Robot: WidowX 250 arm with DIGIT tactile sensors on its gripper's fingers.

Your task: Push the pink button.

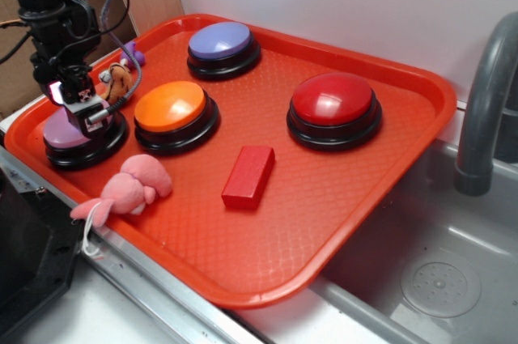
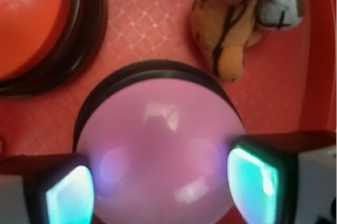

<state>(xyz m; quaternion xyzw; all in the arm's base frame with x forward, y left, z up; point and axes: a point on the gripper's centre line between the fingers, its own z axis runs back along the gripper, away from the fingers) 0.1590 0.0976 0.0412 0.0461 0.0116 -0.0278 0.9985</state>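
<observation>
The pink button [image 1: 58, 132], a pale pink-mauve dome on a black base, sits at the near left corner of the red tray [image 1: 324, 222]. My gripper [image 1: 84, 112] is directly over it, low against the dome. In the wrist view the pink button [image 2: 158, 139] fills the lower middle. The gripper [image 2: 163, 187] is open, and its two lit fingertips [image 2: 68, 197] straddle the dome at left and right. Whether any part of the gripper touches the dome does not show.
An orange button [image 1: 170, 107] stands just right of the pink one. Further off are a blue-purple button [image 1: 220, 40] and a red button [image 1: 332, 99]. A striped plush toy [image 2: 237, 18] lies behind the pink button, a pink plush [image 1: 129, 190] and red block [image 1: 248, 176] lie in front. A sink [image 1: 437, 263] is at right.
</observation>
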